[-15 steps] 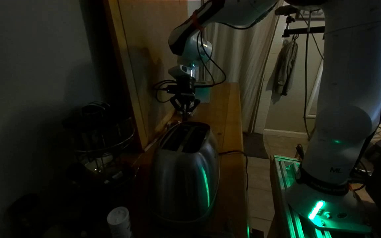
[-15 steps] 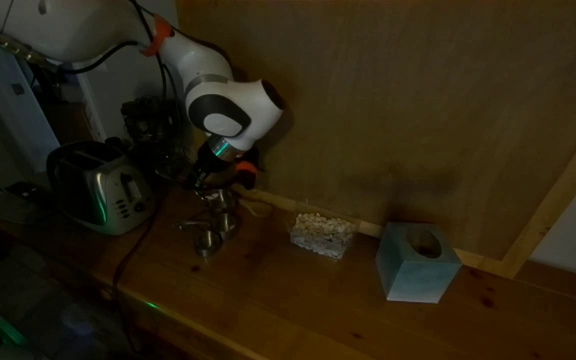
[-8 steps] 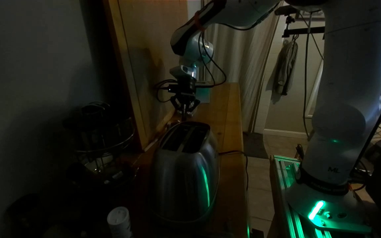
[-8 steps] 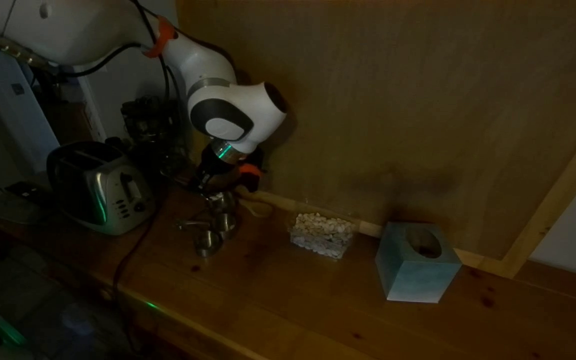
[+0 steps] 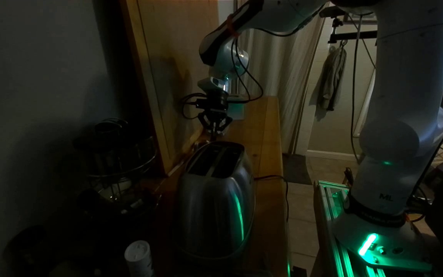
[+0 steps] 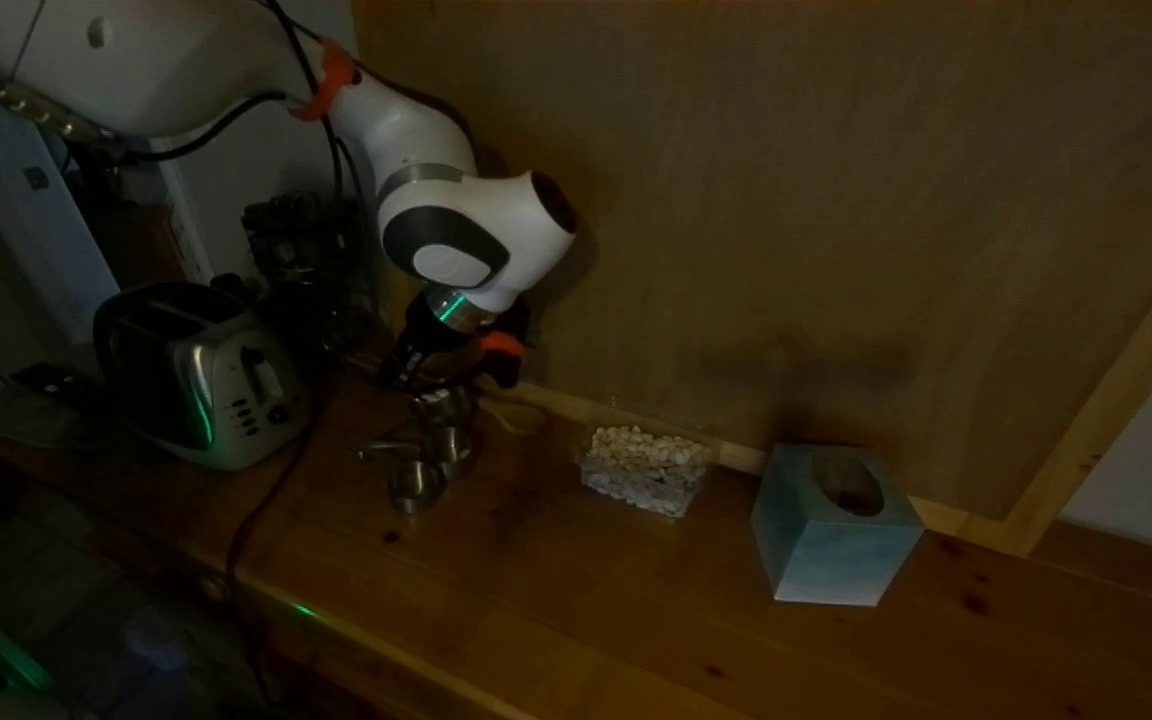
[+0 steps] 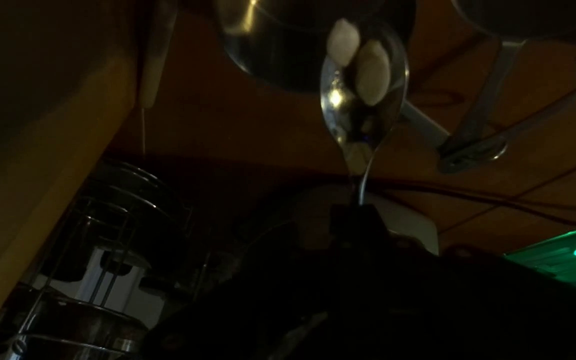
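While the fingers (image 7: 358, 222) are grasping a spoon (image 7: 361, 122), it is carrying at least two pale pieces (image 7: 373, 75) and hovering near a cup (image 7: 268, 57), which is sitting on the tabletop (image 6: 556, 600).

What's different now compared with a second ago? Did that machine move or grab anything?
The robot arm has shifted slightly, rightward and a little lower in an exterior view, away from the toaster. Nothing was visibly grabbed or let go: the gripper is shut on a spoon. The toaster, the measuring cups, the clear box of pale pieces and the blue box stayed put.
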Motion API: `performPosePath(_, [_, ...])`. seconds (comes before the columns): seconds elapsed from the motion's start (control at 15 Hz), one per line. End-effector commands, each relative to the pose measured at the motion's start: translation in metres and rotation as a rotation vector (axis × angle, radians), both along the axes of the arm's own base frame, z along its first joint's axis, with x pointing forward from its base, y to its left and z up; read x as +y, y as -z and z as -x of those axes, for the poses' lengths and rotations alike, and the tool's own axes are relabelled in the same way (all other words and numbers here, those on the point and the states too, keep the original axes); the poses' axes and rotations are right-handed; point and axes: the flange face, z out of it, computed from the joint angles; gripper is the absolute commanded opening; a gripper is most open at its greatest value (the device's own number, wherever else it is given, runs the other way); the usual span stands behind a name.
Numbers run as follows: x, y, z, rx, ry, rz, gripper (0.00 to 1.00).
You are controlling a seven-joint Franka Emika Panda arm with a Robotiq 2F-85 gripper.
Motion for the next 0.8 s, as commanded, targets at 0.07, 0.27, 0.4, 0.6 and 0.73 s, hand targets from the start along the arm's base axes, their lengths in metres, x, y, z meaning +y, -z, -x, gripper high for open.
performPosePath(0.07, [-0.021,0.004,0.008,-0.008,0.072,0.044,0.02])
performPosePath(0.27, [-0.031,0.006,0.014,0.006,0.099,0.056,0.02])
performPosePath(0.4, [-0.034,0.006,0.016,0.015,0.108,0.057,0.02])
performPosePath(0.6, [-0.035,0.006,0.019,0.030,0.104,0.048,0.02])
performPosePath(0.73, [-0.030,0.004,0.019,0.004,0.064,0.045,0.02])
